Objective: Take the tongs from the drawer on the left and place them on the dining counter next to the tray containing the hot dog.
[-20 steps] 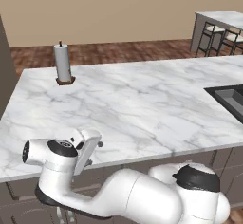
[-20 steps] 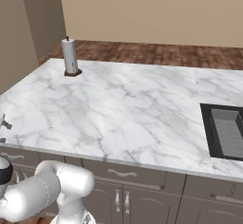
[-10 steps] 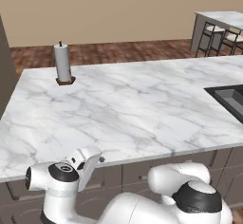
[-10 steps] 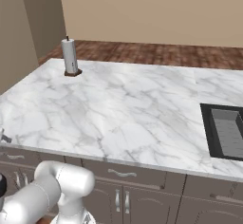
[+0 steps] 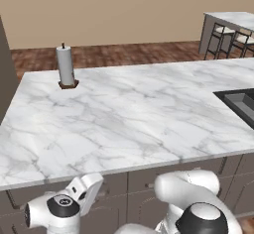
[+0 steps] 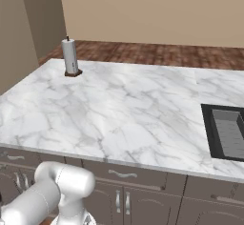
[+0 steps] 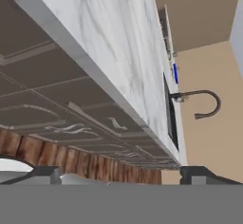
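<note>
Marble worktop [image 5: 129, 114] with grey veins fills the middle of both base views, and no writing or labels can be read anywhere. A paper towel roll [image 5: 65, 66] stands upright on its small dark base at the upper left. A dark sink [image 6: 228, 132] is set in the worktop at the right edge. Below the marble edge run dark grey-brown fronts; one drawer [image 6: 123, 174] carries a curved silver handle and is closed. At the upper right of the left base view stands the dining counter [image 5: 233, 19] with stools [image 5: 221, 37]. In the hand view the cabinet fronts run under the worktop, and a curved faucet [image 7: 201, 102] shows at the right. The gripper [image 7: 118, 173] shows just its dark tips, well apart.
</note>
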